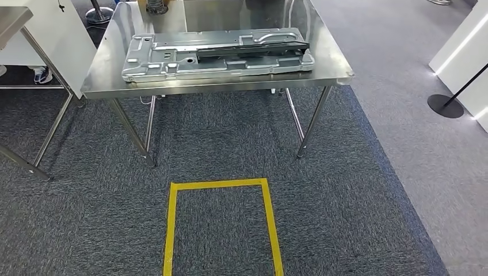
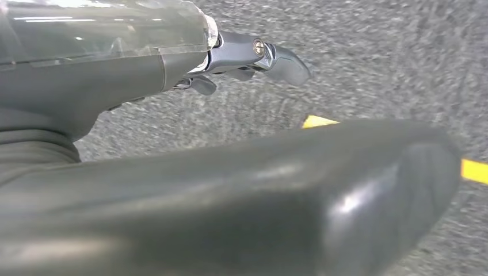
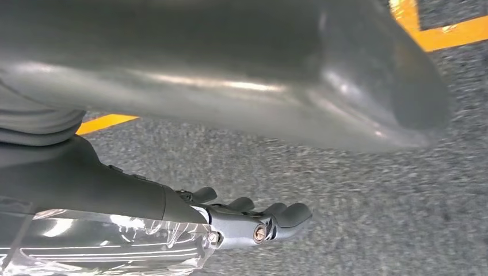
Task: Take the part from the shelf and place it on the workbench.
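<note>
Head view: the part (image 1: 217,54) is seen flat on the workbench (image 1: 336,72), judged stiff, heavy, sharp-edged sheet metal best gripped at both long rims, while the left hand (image 2: 253,57) and right hand (image 3: 253,221) are held loosely uncurled, grasping nothing.

Head camera is sitting high, looking forward and down over the speckled grey carpet floor (image 1: 230,144) at the shiny stainless steel workbench table (image 1: 103,75), far enough off to show its front edge, both front corners and its legs. Nearer in, the yellow tape rectangle on the floor (image 1: 218,185) is running off the bottom edge. Both wrist cameras are pointing down at the carpet from close up, each looking past its own hand. All three views are sharing the carpet and the yellow tape (image 2: 475,171) (image 3: 454,35).
</note>
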`<move>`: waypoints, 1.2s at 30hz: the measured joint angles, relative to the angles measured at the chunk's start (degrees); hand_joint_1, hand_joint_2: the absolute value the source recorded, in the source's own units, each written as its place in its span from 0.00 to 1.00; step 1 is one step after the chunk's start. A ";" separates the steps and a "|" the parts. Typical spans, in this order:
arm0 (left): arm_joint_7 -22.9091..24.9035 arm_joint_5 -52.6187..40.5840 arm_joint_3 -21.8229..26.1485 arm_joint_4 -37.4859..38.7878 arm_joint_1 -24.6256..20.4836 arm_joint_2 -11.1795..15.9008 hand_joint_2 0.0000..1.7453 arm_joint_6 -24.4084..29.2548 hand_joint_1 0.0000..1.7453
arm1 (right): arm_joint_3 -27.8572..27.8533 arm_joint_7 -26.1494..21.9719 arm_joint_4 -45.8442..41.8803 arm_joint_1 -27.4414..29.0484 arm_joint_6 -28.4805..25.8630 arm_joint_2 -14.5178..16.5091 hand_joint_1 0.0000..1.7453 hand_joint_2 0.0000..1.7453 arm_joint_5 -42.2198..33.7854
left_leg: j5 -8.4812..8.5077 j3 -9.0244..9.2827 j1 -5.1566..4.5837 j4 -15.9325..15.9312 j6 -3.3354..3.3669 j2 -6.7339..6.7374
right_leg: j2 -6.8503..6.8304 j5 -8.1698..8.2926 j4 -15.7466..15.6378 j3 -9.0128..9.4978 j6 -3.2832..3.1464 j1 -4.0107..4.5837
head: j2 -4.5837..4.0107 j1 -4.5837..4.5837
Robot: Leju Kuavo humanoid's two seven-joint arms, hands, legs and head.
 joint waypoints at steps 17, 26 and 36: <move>4.33 -0.53 -0.12 0.44 -0.24 -0.23 1.00 2.10 0.00 | 0.17 5.85 0.15 0.11 8.00 -0.40 0.00 1.00 -0.80 | -4.48 -6.72 0.97 14.59 -4.25 -0.49 | -0.44 4.73 -19.28 12.50 -3.77 0.49 | 0.00 -0.74; 4.46 -0.57 -0.13 0.72 -0.55 -0.54 1.00 2.45 0.00 | -0.39 5.30 0.13 0.04 9.01 -0.85 0.00 0.25 -1.29 | -1.67 -0.79 1.27 2.77 -3.35 -0.72 | -0.23 4.28 -16.53 10.04 -2.36 0.78 | 0.00 -0.85; 4.55 0.14 -0.85 0.71 -0.51 -0.49 1.00 2.59 0.00 | -0.63 4.94 0.12 0.07 9.63 -0.85 0.00 1.00 -2.00 | -1.50 -0.83 0.97 2.81 -2.83 -0.71 | -0.21 4.62 -16.64 10.00 -1.83 0.55 | 0.00 -0.86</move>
